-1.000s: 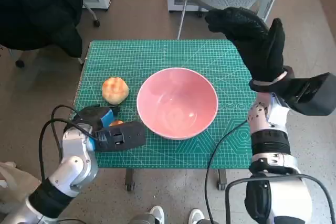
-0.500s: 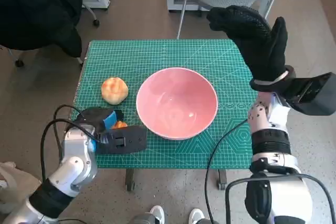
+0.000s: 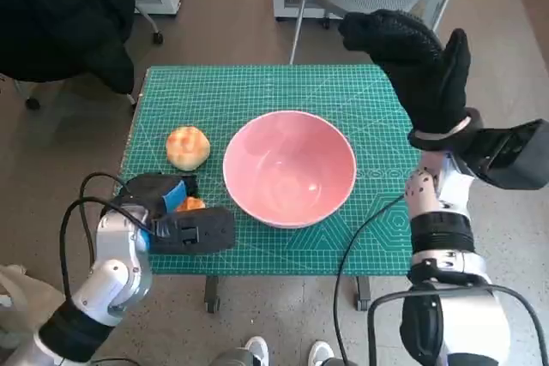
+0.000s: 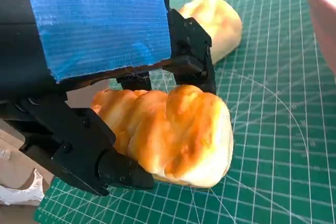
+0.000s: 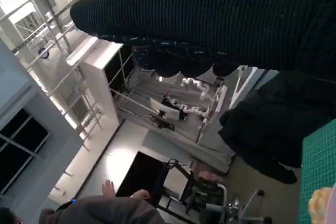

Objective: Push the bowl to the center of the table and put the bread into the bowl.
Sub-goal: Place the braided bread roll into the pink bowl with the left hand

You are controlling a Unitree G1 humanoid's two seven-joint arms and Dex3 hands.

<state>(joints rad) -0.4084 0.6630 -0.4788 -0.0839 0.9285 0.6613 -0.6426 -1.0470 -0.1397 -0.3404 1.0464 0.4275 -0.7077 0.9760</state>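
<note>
While left robot hand [image 4: 105,103] clamps bread [image 4: 173,135] near table [image 3: 257,83] edge, bowl [image 3: 290,167] central, right robot hand [image 3: 412,62] raised, apart.

- No words, brand names, numbers or signs could be read in any of the three views.
- The green cutting mat [image 3: 257,92] on the surface bore only pale printed grid lines, diagonals and arcs; any ruler figures along its edges were too small to make out.
- The blue tape [image 4: 94,24] across the back of the left robot hand [image 3: 167,203] was plain, with no writing on it.
- The pink bowl [image 3: 290,167] showed no mark or label.
- The room seen in the right wrist view was too blurred and too far off for any lettering to be legible.
</note>
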